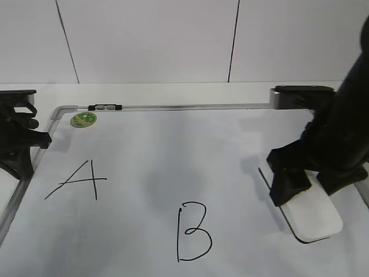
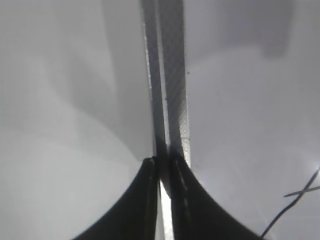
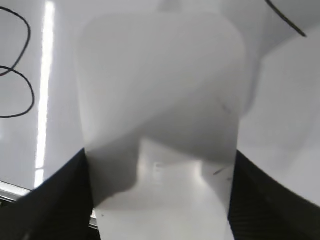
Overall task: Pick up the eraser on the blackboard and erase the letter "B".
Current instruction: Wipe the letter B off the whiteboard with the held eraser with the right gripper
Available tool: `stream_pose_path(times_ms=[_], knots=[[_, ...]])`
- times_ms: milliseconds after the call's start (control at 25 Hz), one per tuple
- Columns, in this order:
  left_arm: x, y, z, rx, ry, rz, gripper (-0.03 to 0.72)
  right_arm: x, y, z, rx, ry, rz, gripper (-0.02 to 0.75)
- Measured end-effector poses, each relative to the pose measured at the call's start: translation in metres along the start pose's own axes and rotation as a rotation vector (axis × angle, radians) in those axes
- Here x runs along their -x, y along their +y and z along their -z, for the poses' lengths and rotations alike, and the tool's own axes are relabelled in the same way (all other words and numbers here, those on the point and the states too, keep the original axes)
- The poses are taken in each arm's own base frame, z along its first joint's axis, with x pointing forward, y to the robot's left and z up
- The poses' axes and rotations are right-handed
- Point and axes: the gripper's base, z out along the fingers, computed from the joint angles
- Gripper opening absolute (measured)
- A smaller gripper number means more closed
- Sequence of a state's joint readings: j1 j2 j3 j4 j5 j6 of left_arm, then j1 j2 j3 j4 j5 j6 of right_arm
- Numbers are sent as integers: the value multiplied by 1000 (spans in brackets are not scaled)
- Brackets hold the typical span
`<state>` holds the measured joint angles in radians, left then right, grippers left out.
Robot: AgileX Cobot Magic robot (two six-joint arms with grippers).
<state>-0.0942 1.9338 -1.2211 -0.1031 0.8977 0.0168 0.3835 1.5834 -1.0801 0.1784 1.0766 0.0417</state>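
The white eraser (image 1: pixel 316 218) lies on the blackboard (image 1: pixel 173 156) at the right. My right gripper (image 1: pixel 307 189) straddles it, a black finger pressed against each long side. In the right wrist view the eraser (image 3: pixel 160 90) fills the space between the fingers (image 3: pixel 160 155). The black letter "B" (image 1: pixel 193 232) is at the front middle, left of the eraser; parts of its loops show in the right wrist view (image 3: pixel 17 65). My left gripper (image 1: pixel 41 138) is shut at the board's left frame, with the grey frame (image 2: pixel 167 90) running up from its fingertips (image 2: pixel 162 161).
A black "A" (image 1: pixel 78 182) is at the left; one of its strokes shows in the left wrist view (image 2: pixel 300 192). A round green sticker (image 1: pixel 83 119) sits at the top left corner. A small dark clip (image 1: pixel 105 107) is on the top frame.
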Motion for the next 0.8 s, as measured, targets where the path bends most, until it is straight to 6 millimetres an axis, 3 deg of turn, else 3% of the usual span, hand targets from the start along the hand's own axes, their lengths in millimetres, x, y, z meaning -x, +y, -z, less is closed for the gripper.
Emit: stream_pose_path(times_ms=[440,600,800], knots=[[0,0,0,1,1,-1,26,52,45,-55,-62,89,150,561],[0,0,0,1,3,-1,26,66,51,-73,-94,95,181,561],[0,0,0,3,3,-3,26,71,52,-78,-104,120,185,561]])
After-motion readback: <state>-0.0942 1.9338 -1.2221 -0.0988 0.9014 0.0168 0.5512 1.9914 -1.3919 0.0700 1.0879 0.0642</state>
